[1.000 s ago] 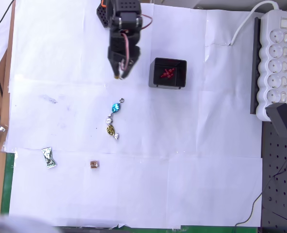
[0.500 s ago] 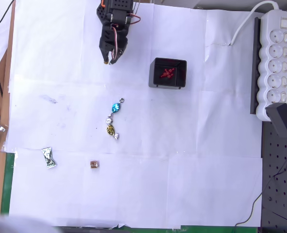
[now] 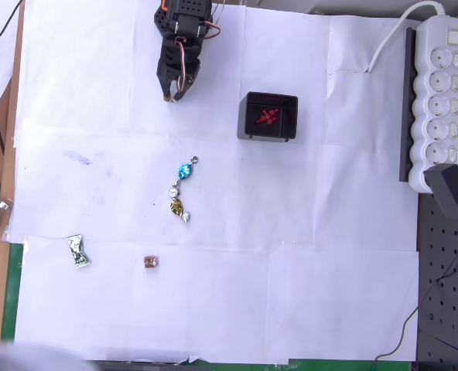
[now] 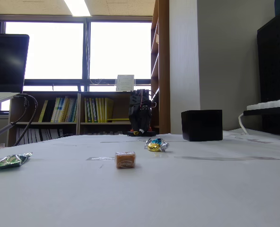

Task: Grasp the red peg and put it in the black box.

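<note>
Already the red pegs [image 3: 267,117] lie in a small heap inside the black box [image 3: 243,116], and I see none loose on the white paper. The gripper [image 3: 168,96] hangs near the arm's base, well left of the box in the overhead view, fingers together and holding nothing, so the placing looks done. No further grasp seems called for; the arm need only rest.

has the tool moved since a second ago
Yes. In the overhead view the tool has pulled back toward the top edge and leftward, farther from the black box, which stayed put.
</note>
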